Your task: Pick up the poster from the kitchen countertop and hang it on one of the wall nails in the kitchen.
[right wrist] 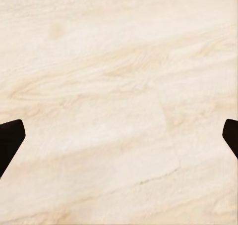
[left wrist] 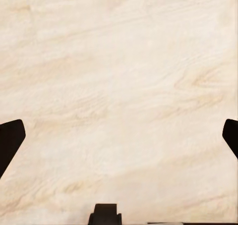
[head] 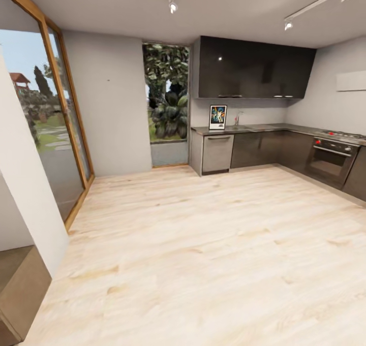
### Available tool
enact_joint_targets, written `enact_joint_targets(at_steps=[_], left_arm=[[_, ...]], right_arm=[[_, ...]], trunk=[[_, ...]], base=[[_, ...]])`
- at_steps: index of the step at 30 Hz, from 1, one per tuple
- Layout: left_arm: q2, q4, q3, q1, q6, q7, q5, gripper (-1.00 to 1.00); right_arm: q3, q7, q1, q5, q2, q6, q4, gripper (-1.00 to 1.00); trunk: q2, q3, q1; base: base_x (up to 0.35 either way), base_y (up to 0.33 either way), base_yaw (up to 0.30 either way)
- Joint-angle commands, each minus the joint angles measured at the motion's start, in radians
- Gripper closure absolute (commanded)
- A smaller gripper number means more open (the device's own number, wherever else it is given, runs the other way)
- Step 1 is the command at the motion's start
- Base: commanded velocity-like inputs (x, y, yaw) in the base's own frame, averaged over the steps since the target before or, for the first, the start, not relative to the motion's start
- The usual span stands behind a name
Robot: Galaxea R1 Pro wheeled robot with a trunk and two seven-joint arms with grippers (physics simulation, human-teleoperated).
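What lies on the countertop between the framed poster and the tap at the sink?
In the head view, only bare glossy grey countertop separates the white-bordered framed poster from the slim metal tap; nothing stands between them.

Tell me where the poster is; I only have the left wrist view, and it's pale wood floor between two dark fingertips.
Observer: In the head view the poster stands upright on the kitchen countertop, near the end by the window, across the room.
Operator: What lies between the robot and it?
Observer: A wide stretch of light wood floor runs up to the cabinets.
Operator: And the right arm?
Observer: In the right wrist view, the right jaws stand wide apart over the floor, with nothing held between them.
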Motion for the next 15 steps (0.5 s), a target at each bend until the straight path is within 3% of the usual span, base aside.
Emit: enact_joint_targets(at_steps=[1, 15], left_arm=[[-0.001, -0.001, 0.002, 0.0, -0.001, 0.0, -0.001, -1.0], [-0.001, -0.001, 0.002, 0.0, -0.001, 0.0, -0.001, -1.0]], right_arm=[[0.001, 0.0, -0.001, 0.003, 0.0, -0.003, 0.001, -1.0], [0.001, -0.001, -0.001, 0.003, 0.0, -0.003, 0.001, -1.0]], trunk=[[0.0, -0.001, 0.001], [0.0, -0.001, 0.001]], base=[[0.319, -0.123, 0.0], [0.319, -0.124, 0.0]])
